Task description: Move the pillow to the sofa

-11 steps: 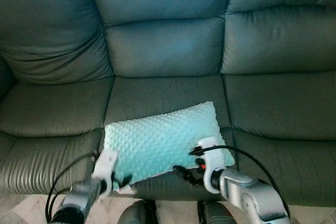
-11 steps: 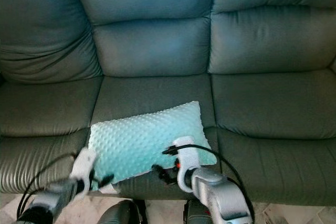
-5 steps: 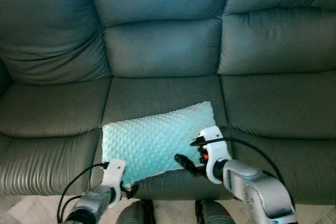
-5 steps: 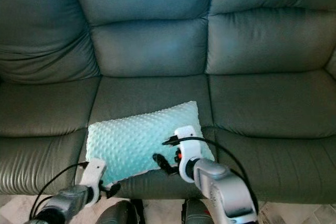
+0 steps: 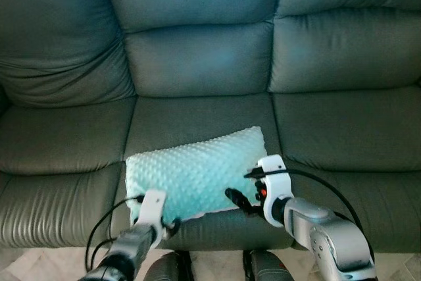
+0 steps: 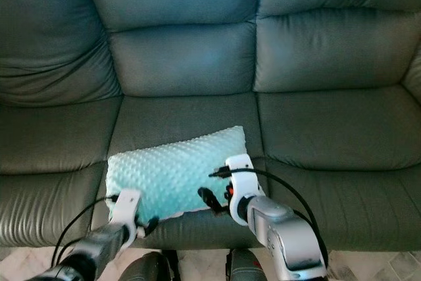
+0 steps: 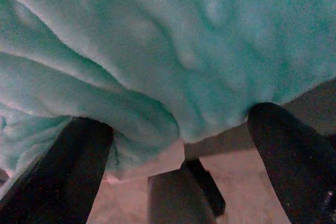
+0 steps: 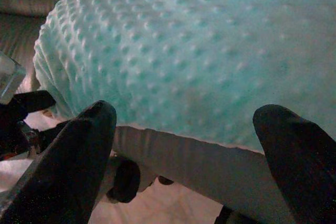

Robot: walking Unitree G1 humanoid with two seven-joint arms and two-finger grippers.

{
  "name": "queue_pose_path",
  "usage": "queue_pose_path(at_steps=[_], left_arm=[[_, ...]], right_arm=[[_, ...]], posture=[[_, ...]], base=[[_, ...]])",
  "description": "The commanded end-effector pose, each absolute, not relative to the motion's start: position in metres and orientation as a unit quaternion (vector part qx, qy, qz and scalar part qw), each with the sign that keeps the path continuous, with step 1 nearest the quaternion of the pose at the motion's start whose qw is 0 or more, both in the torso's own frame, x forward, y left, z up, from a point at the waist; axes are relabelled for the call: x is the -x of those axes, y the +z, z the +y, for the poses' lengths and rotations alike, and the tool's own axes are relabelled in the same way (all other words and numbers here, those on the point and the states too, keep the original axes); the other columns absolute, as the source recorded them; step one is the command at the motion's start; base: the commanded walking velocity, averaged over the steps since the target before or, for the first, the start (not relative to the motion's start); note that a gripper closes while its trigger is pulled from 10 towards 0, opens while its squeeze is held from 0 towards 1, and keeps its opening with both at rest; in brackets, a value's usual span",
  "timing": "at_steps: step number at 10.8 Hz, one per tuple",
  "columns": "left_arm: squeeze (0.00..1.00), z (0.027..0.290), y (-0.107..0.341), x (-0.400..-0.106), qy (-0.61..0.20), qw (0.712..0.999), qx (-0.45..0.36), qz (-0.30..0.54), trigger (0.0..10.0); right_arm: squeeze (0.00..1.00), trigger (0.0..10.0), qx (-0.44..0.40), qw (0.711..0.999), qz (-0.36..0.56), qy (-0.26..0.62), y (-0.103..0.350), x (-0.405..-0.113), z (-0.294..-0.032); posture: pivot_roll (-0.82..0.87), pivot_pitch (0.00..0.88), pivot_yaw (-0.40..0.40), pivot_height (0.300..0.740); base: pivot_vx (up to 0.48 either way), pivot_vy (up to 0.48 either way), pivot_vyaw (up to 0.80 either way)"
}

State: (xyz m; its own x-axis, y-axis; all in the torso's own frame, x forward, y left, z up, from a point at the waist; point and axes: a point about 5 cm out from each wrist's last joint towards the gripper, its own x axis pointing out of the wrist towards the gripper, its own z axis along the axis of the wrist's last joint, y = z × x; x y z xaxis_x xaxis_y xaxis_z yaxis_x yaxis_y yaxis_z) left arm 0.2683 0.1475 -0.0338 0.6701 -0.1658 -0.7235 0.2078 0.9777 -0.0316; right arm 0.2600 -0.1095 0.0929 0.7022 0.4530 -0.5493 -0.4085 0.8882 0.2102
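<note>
Pillow (image 5: 196, 173) now lies on the middle seat cushion of the sofa (image 5: 197, 64), its near edge at the front lip of the seat, where it lay a second ago. What has changed is the arms. The left gripper (image 5: 168, 226), low and blurred a second ago, has come up to the pillow's near-left corner. The right gripper (image 5: 238, 200) has slid a little rightward along the near edge, close to the near-right corner. Both have their fingers spread: in each wrist view the two black fingers stand wide apart with the pillow's edge between them and nothing pinched. I judge the pillow to be set down and let go, so the move looks essentially done; what remains is pushing it straight with the left gripper, then drawing the arms clear.

It is a pale mint rectangle covered in small raised dots, plump and soft, lying flat and turned slightly, its far-right corner pointing toward the backrest. Its near-left corner is bunched into folds in front of the left gripper.
</note>
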Motion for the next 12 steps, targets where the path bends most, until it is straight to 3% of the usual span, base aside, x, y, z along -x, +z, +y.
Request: queue_pose_path(at_steps=[1,5,12], left_arm=[[0.0,0.15,-0.04,-0.261,-0.091,0.91,-0.023,0.404,10.0],[0.0,0.142,-0.028,-0.276,-0.085,0.923,-0.031,0.375,10.0],[0.0,0.159,-0.024,-0.28,-0.061,0.931,-0.042,0.359,10.0]], right_arm=[[0.0,10.0,-0.039,0.922,0.302,0.237,0.094,-0.258,-0.106],[0.0,10.0,-0.041,0.925,0.299,0.231,0.094,-0.259,-0.105],[0.0,10.0,-0.043,0.926,0.294,0.232,0.091,-0.262,-0.101]], posture=[[-0.32,0.318,0.095,0.74],[-0.32,0.315,0.101,0.74],[-0.3,0.292,0.114,0.74]], base=[[0.0,0.0,0.0],[0.0,0.0,0.0],[0.0,0.0,0.0]])
